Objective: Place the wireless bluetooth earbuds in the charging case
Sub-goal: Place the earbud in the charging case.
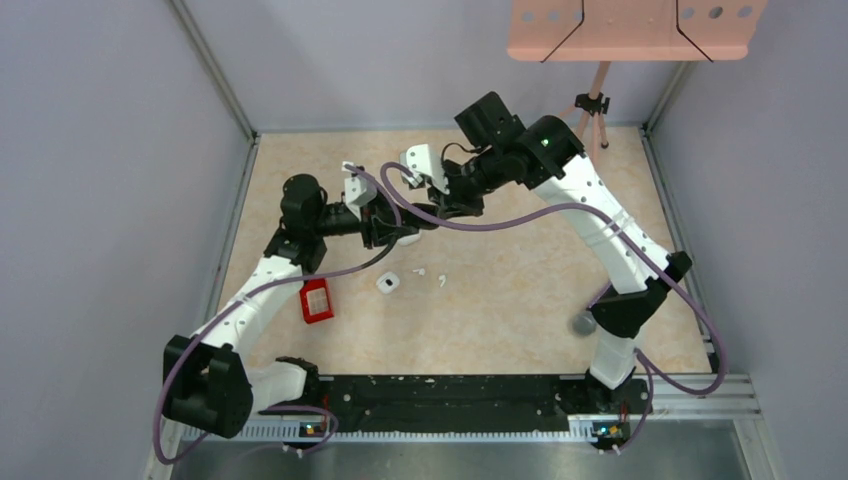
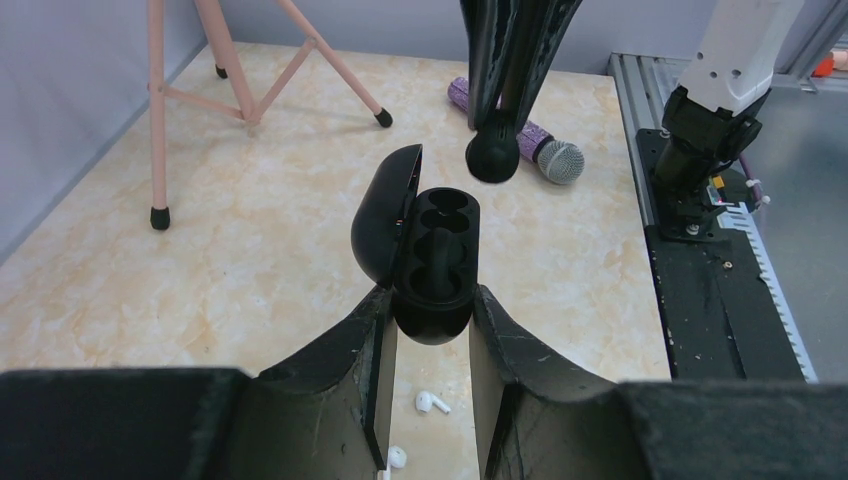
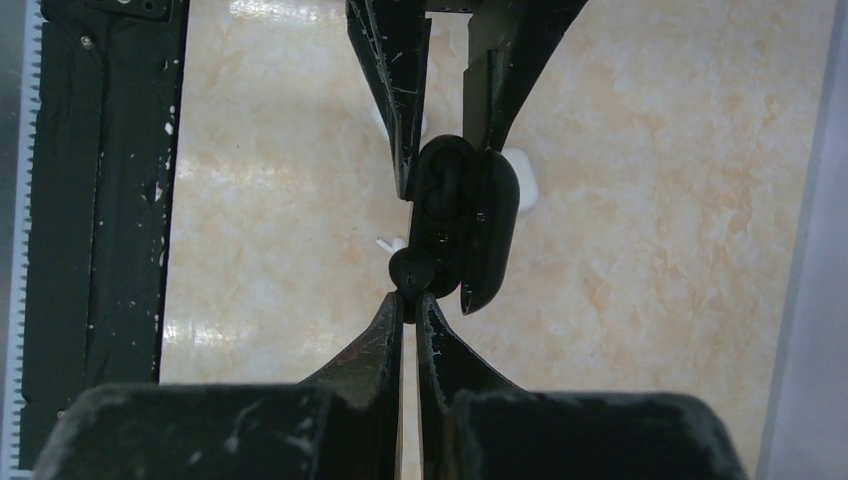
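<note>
My left gripper (image 2: 432, 305) is shut on the lower end of a black charging case (image 2: 437, 262), held above the table with its lid (image 2: 383, 218) swung open to the left. Just past the case's far end hangs a black earbud (image 2: 493, 157), pinched in my right gripper (image 3: 410, 300). In the right wrist view the earbud (image 3: 410, 268) sits almost against the case (image 3: 445, 200), at the edge of its open side. Two white earbuds (image 2: 431, 403) (image 2: 397, 458) lie on the table below. In the top view both grippers (image 1: 392, 226) (image 1: 447, 205) meet mid-table.
An open white case (image 1: 388, 283) and white earbuds (image 1: 441, 281) lie on the beige tabletop. A red item (image 1: 317, 301) lies front left, a microphone (image 2: 545, 150) to the right, a pink tripod (image 2: 250, 70) at the back. Black rail (image 2: 705, 290) runs along the near edge.
</note>
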You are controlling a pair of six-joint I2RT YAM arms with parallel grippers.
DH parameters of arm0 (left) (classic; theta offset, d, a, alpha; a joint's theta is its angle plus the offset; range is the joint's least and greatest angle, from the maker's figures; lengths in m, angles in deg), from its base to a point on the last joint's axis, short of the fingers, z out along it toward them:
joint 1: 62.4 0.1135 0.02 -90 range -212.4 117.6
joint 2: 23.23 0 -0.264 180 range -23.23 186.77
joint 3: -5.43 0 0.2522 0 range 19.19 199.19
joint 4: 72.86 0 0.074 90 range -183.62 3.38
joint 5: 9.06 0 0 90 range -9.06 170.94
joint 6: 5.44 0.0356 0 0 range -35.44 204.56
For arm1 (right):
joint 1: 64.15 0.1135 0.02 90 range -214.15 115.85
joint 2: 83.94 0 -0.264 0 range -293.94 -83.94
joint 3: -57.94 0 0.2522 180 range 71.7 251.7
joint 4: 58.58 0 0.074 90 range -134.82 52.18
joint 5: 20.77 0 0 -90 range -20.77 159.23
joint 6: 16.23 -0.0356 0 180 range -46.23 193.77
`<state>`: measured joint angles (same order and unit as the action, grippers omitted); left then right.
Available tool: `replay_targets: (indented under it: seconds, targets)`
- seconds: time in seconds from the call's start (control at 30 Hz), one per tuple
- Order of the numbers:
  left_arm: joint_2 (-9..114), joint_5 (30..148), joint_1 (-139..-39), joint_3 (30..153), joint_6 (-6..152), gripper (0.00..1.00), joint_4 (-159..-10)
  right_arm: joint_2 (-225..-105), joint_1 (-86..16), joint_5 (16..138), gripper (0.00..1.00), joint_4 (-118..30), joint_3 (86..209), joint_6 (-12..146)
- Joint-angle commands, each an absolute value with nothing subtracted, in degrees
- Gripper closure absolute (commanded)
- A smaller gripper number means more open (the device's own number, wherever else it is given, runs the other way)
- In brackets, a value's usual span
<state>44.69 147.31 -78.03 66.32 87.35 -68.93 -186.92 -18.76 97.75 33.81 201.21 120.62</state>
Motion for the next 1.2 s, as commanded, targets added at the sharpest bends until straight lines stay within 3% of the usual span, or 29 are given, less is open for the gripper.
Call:
replay_targets:
  seconds: [0.0,0.77,1.17]
  targets:
    - [44.58,147.63,-78.57,69.08,85.96,1.00,-65.19,-188.06,-17.18,96.30,1.00,33.46,203.58,119.05]
    - [44.49,148.12,-79.13,69.33,86.03,1.00,-65.50,-188.58,-15.01,86.20,1.00,32.66,202.59,119.57]
    - [44.95,147.37,-79.34,69.45,83.99,1.00,-63.28,-188.79,-14.67,88.94,1.00,31.22,201.25,119.20]
